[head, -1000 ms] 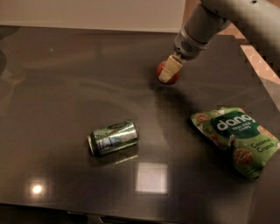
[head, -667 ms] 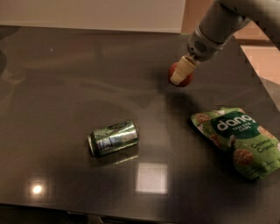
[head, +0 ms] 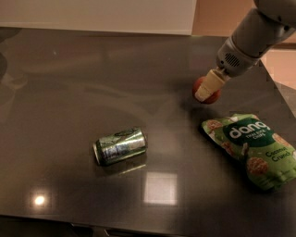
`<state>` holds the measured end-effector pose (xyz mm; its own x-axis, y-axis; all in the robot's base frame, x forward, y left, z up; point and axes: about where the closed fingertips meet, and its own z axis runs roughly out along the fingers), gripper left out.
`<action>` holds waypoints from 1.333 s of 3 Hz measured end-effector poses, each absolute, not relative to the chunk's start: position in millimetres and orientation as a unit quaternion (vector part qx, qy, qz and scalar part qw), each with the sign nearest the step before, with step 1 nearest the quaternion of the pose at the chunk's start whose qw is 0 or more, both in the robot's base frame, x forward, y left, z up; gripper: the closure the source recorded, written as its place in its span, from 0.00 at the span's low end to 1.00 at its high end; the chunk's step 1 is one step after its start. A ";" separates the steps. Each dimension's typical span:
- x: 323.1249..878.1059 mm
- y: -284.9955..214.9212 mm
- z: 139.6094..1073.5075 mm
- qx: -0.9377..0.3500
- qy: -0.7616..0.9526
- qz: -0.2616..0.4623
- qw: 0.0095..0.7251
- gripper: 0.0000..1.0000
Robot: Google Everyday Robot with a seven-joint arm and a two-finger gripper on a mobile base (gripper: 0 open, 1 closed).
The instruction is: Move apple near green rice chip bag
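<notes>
Surface: dark glossy table (head: 69,92) fills most of the frame; pale wall (head: 92,14) strip along the top edge.
Apple (head: 214,96): right of centre, upper-right part of the frame, just above the bag's top-left corner. Small gap btwn them, no contact that I can see.
Bag (head: 252,150): lies flat at lower right, "dang" patch facing up.
Claw (head: 204,92): on the apple, closed round it, one cream finger across its front. Arm (head: 254,41) comes in from the upper-right corner.
Change: vs 1 s ago, apple + claw have gone right and down-frame together, twd the bag. Bag and can haven't moved.
Meaning: carry looks nearly done, since the apple is already near the bag. Prob. left: set down, let go.
Unclear: whether the apple rests on the table or hangs just over it.
Can (head: 120,146): on its side, lower left of centre, well apart from the apple and off the path.
In the way: nothing btwn apple and bag.
Risk: a round apple may roll on release, or nudge the bag's crinkled edge.
</notes>
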<state>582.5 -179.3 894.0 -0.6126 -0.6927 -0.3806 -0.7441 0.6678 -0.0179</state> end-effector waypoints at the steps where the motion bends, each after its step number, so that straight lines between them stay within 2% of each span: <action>1: 566.4 -182.7 878.6 -0.392 0.900 0.078 0.174 1.00; 2: 555.4 -186.4 867.6 -0.384 0.904 0.074 0.170 0.83; 4: 549.7 -190.9 857.3 -0.378 0.906 0.060 0.178 0.37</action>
